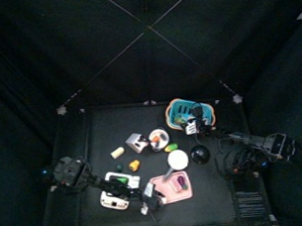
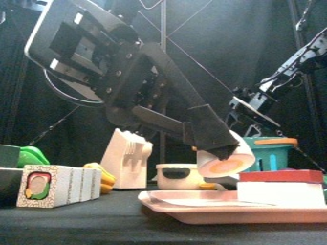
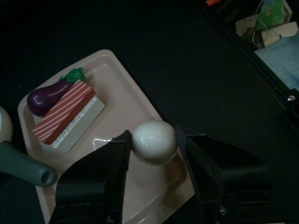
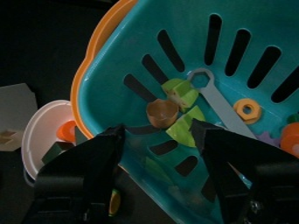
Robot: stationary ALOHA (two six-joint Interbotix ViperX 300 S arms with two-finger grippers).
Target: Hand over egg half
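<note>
A: From the top view, where did things stand?

B: On the table (image 1: 115,123), the left arm reached toward the pink tray (image 1: 171,188) at about six o'clock, and the right arm sat at three o'clock beside the teal basket (image 1: 187,112) at one o'clock. Everything was too small there to tell a grip.

A: And the front view?

B: The left gripper (image 2: 220,153) hung low over the tray (image 2: 179,203), with the egg half (image 2: 228,165) between its jaws, cream outside and showing a pinkish flat face. The right arm was up at two o'clock, well apart from it.

A: Did the left wrist view settle it?

B: Yes. The left gripper (image 3: 153,149) held the egg half (image 3: 153,139) between wide-set jaws, just above the tray (image 3: 138,96). A striped slice (image 3: 66,115) with a purple eggplant (image 3: 49,93) beside it lay at ten o'clock from the egg.

A: The right wrist view?

B: The right gripper (image 4: 160,144) stood wide and empty, looking into the basket (image 4: 222,96) of small toys.

A: So which step?

B: I'd judge the pickup was done and the handover not begun. Next, the left arm would need to lift the egg clear toward mid-table, while the right came over and closed on the exposed part before the left let go.
</note>
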